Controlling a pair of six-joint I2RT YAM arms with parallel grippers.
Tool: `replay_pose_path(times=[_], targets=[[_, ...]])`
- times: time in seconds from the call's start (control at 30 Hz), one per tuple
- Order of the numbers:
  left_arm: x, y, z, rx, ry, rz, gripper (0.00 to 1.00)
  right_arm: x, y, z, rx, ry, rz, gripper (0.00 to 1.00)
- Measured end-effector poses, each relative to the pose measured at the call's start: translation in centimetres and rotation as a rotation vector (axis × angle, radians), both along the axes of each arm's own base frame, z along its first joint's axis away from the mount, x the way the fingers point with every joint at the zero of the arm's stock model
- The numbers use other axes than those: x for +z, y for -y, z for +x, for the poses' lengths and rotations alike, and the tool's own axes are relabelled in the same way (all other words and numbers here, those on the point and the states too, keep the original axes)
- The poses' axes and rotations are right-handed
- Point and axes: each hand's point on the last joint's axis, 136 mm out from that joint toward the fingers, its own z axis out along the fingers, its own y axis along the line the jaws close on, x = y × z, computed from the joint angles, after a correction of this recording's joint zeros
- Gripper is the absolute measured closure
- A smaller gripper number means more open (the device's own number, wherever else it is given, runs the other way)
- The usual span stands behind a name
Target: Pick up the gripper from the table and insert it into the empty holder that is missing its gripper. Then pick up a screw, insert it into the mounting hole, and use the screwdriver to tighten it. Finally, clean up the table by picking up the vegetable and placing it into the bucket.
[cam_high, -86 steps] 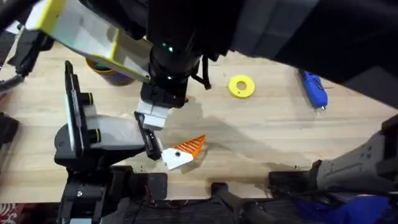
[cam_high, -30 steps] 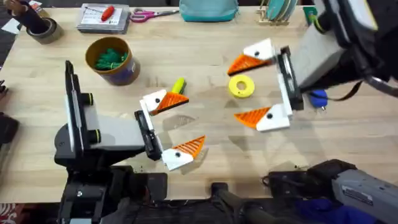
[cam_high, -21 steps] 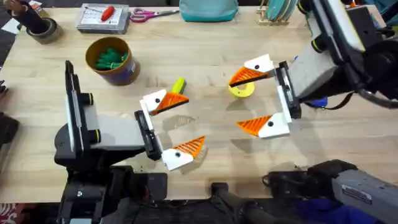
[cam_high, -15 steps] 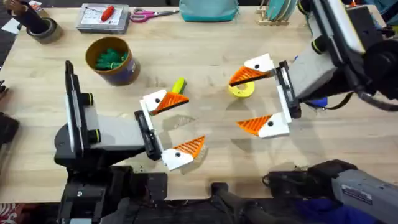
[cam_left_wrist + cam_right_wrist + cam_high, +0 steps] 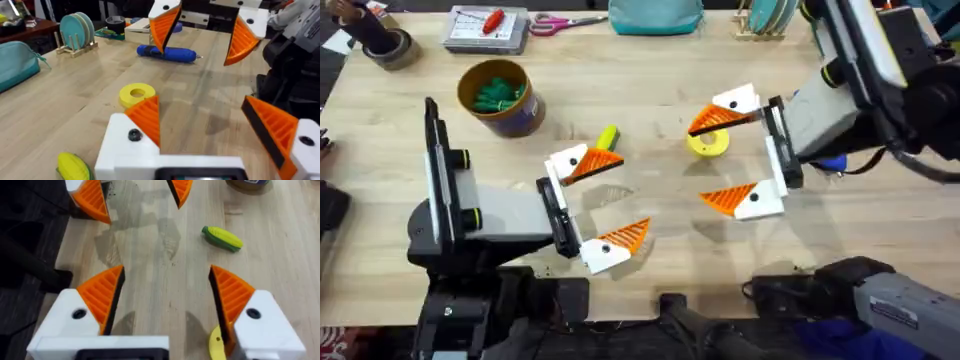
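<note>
While both arms reach over the wooden table [image 5: 650,70], each end effector stands released, with its two orange ribbed fingers spread wide and nothing between them.

1. Left arm: it lies along the near left side. The left gripper [image 5: 635,195] points right, toward the middle of the table.
2. Right arm: it enters from the far right. The right gripper [image 5: 695,162] points left and faces the left gripper across a bare stretch of table. In the left wrist view it hangs above the far part of the table.
3. Bucket [image 5: 502,97]: it stands upright at the far left, well apart from both grippers, with green items inside.
4. Screwdriver [image 5: 167,53]: it lies flat on the right side of the table, beyond the right gripper's fingers. In the overhead view the right arm covers most of it.
5. Vegetable [image 5: 607,137]: it lies on the table just beyond the far finger of the left gripper, near the middle.
6. Yellow ring [image 5: 708,143]: it lies flat beneath the far finger of the right gripper.
</note>
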Motion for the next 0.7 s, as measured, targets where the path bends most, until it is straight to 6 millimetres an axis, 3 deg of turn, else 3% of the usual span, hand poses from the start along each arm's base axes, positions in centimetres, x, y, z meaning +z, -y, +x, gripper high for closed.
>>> replay_pose_path(times=[0.3,0.33,0.37,0.43,0.5,0.7], targets=[[0.00,0.00,0.00,0.000,-0.001,0.000,0.024,-0.02,0.01,0.02,0.000,0.001,-0.002,0.004],[0.00,0.00,0.00,0.000,-0.002,-0.001,0.141,-0.02,0.01,0.02,0.000,0.001,-0.002,0.004],[0.00,0.00,0.00,0.000,0.000,0.000,0.608,-0.02,0.01,0.02,0.000,0.001,-0.002,0.004],[0.00,0.00,0.00,0.000,0.000,0.000,0.918,-0.02,0.01,0.02,0.000,0.001,-0.002,0.004],[0.00,0.00,0.00,0.000,0.003,0.001,0.992,-0.01,0.01,0.04,0.000,0.003,-0.001,0.004],[0.00,0.00,0.00,0.000,0.004,0.001,0.992,0.21,-0.10,0.92,-0.029,0.015,0.004,0.004]])
